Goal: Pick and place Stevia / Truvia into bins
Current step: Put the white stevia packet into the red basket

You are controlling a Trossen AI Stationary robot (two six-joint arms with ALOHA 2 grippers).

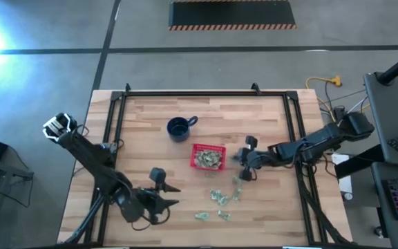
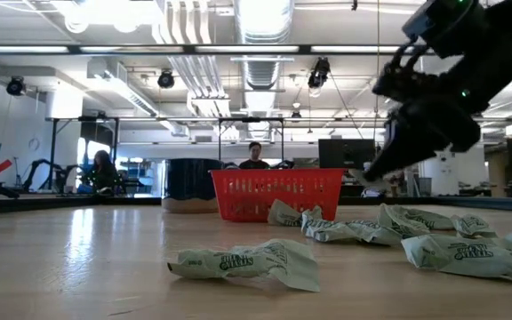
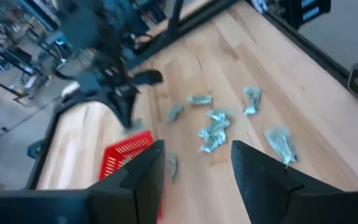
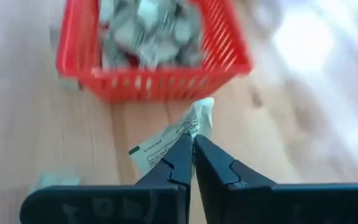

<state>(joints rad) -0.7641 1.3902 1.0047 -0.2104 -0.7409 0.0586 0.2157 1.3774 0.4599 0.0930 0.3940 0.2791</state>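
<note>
Stevia sachet (image 4: 178,135) sat pinched in your right end effector (image 4: 192,144), just right of the red basket (image 1: 208,158), ready for dropping in. Your left end effector (image 3: 194,163) waited partly open, empty, at the worktop's (image 1: 268,117) near-left.

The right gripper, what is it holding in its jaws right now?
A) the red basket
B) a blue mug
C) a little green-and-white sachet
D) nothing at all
C: in the right wrist view the right gripper has its jaws pinched shut on one sachet, just short of the red basket, which already holds many sachets.
</note>
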